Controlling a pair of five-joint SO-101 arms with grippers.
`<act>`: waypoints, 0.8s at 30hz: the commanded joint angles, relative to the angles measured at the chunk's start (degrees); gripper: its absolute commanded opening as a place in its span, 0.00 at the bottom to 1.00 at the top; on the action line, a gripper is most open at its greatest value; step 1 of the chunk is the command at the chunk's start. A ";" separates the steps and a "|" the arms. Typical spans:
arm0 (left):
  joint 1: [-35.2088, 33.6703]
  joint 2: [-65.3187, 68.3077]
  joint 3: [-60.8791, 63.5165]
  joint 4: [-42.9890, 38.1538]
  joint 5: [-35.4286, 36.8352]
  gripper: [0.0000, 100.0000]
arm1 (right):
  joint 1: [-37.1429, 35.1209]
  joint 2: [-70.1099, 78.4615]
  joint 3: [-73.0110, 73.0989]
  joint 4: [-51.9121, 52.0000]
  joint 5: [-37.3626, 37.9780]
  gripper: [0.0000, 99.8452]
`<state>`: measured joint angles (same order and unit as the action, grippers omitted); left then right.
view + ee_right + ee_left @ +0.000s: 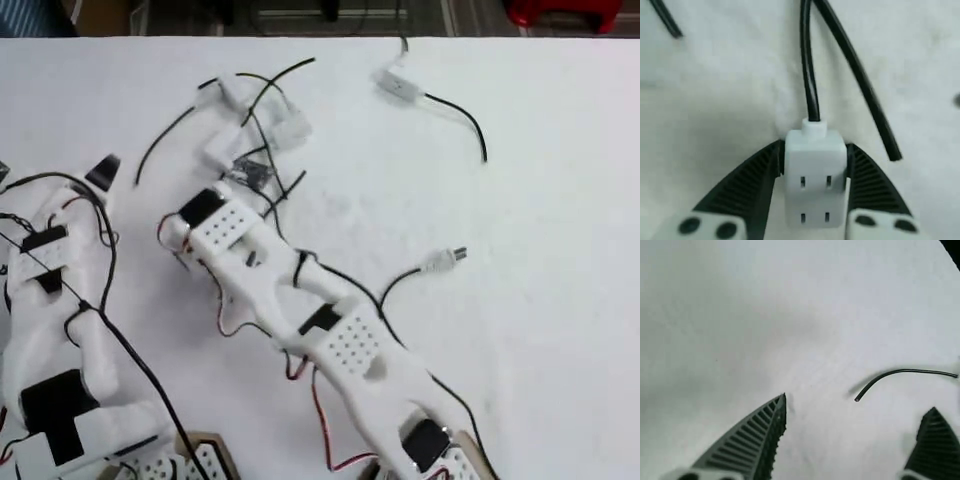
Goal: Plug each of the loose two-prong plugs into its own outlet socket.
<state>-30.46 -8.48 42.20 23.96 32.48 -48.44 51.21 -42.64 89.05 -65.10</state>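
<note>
My right gripper point(815, 149) is shut on a white outlet socket point(815, 185) with a black cord point(807, 65) running from its end. In the high view that gripper point(234, 166) sits among tangled cords and white socket blocks point(290, 128) at the table's upper left. A loose two-prong plug point(446, 260) lies to the right of this arm, prongs pointing right. Another white connector point(397, 84) lies near the back edge. My left gripper point(857, 405) stands open over bare table, close to a black cord end point(856, 399). In the high view it point(102, 172) is at the far left.
The white table point(560, 300) has wide free room on its right half. Black cords point(262, 90) loop around the sockets at the upper left. The arms' own red and black wires point(320, 420) trail along the front.
</note>
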 commanded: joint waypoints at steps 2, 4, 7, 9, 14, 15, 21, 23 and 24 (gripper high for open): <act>-0.48 -0.22 -2.29 -0.97 0.53 0.39 | -0.22 2.51 -3.87 0.66 -1.41 0.19; -0.48 -0.22 -2.29 -0.97 0.53 0.39 | -0.04 1.27 -7.74 3.82 -1.23 0.21; -0.48 -0.22 -2.29 -0.97 0.53 0.39 | 0.04 -1.27 -14.86 8.92 -1.05 0.25; -0.48 -0.22 -2.29 -0.97 0.53 0.39 | 0.57 -3.12 -18.02 9.45 0.18 0.28; -0.48 -0.22 -2.29 -0.88 0.53 0.39 | 4.79 -10.15 -21.54 9.45 11.25 0.31; -0.48 -0.22 -2.29 -0.88 0.53 0.39 | 5.93 -11.91 -21.98 9.45 13.89 0.31; -0.48 -0.22 -2.29 -0.79 0.53 0.39 | 14.37 -23.34 -22.15 9.45 31.82 0.31; -0.48 -0.13 -2.29 -0.79 0.53 0.39 | 18.07 -26.95 -22.07 9.54 37.36 0.31; -0.40 -0.13 -2.29 -0.79 0.53 0.39 | 20.00 -28.79 -22.07 9.63 40.00 0.31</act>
<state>-30.46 -8.48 42.20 23.96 32.66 -35.16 32.22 -62.86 98.29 -35.30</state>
